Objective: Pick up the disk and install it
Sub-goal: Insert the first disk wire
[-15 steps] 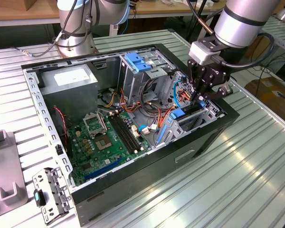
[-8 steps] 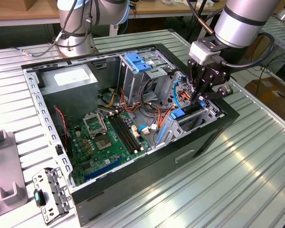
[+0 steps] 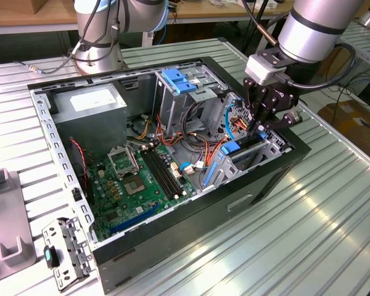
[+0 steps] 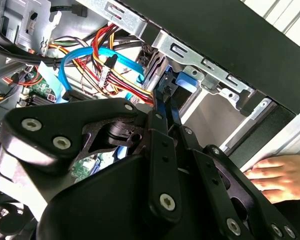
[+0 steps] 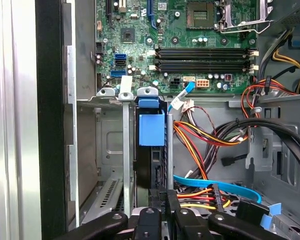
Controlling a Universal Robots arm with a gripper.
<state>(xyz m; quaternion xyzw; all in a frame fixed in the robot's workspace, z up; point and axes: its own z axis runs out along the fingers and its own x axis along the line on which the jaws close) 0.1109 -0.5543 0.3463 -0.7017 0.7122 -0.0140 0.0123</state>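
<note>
While the disk (image 5: 151, 131) stands on edge in the metal drive bay (image 5: 124, 150) at the computer case's (image 3: 277, 176) front corner, its long axis running straight away from the pincer (image 5: 162, 200), the narrowly closed fingertips grip its near edge.

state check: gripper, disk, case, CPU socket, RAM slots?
gripper: shut on disk, down in the drive bay
disk: on edge, slotted into the bay
case: side off, interior exposed
CPU socket: empty, no cooler
RAM slots: empty
</note>
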